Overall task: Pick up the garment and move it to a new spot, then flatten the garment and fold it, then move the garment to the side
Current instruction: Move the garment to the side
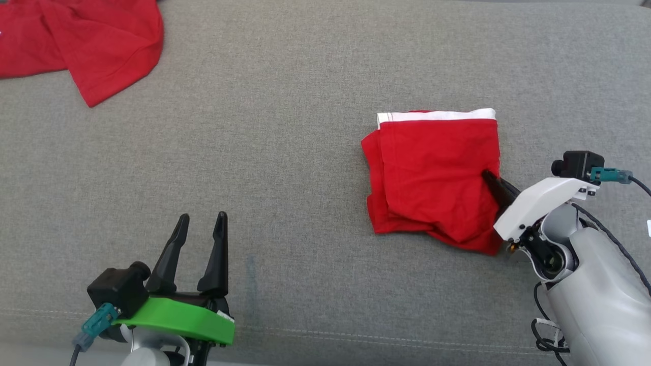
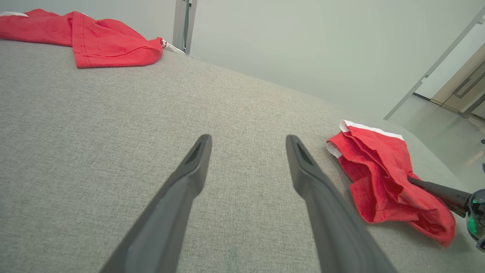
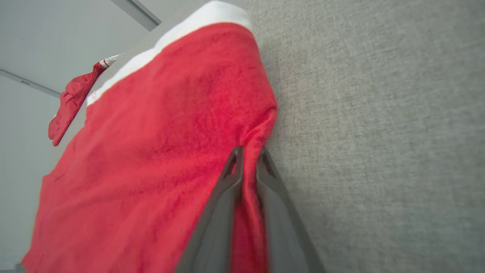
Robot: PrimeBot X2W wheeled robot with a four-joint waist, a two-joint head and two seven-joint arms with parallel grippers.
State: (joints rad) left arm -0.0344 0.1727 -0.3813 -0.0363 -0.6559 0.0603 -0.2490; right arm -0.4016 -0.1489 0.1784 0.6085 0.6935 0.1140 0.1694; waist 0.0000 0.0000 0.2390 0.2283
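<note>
Folded red garment with white band (image 1: 435, 178): lying on the grey fabric bench (image 1: 305, 152), right of centre
Right claw (image 3: 249, 152): pinched onto the garment's right edge, arm low, reaching in from the right
Left claw (image 1: 202, 217): fingers spread wide, empty, pointing forward

The red garment (image 1: 432, 178), folded into a rough rectangle with its white waistband (image 1: 437, 116) along the top edge, lies on the grey fabric surface (image 1: 285, 152) right of centre, its lower edge rumpled and its layers fanned at left.
</note>
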